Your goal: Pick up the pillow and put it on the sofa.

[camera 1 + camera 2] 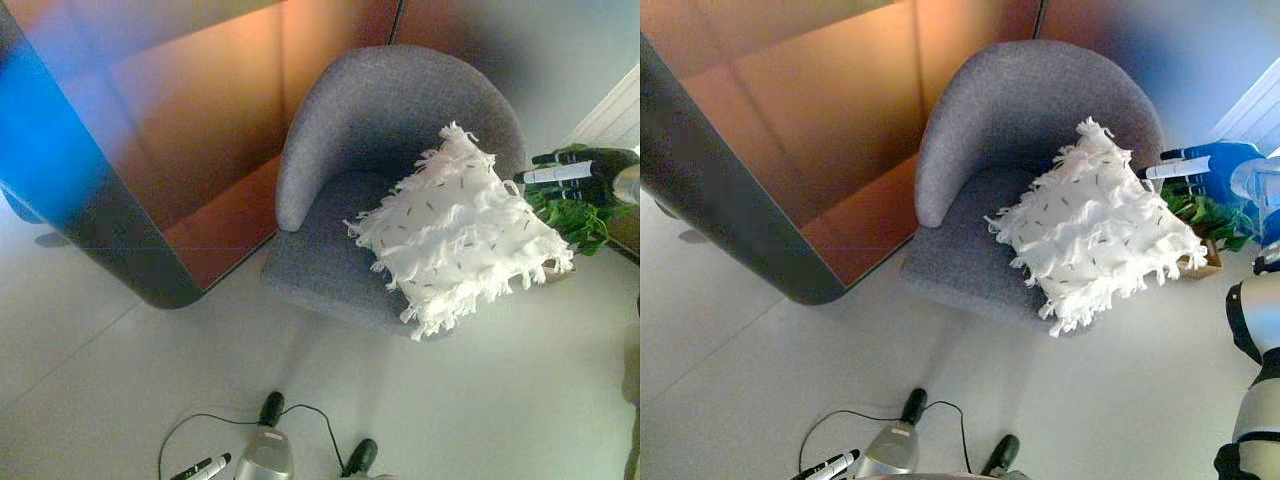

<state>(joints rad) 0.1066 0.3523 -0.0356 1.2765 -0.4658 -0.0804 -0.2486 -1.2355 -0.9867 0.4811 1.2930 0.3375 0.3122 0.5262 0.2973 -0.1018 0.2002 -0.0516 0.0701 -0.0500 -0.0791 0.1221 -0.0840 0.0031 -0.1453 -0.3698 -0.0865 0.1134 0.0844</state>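
Observation:
A white fringed pillow [455,235] lies tilted on the right side of the seat of a grey round-backed sofa chair [370,120], and its lower corner hangs over the front edge. My right hand [578,172] is at the pillow's upper right edge, level with the chair's right arm. Its fingers are straight and point left towards the pillow, and I cannot tell if they touch it. My left hand [203,467] shows at the bottom edge, high over the floor, with its fingers straight and holding nothing.
A green plant in a small brown pot [578,222] stands on the floor just right of the chair, partly behind the pillow. A large brown panel with a dark rounded edge [150,270] stands to the left of the chair. The floor [480,400] is pale.

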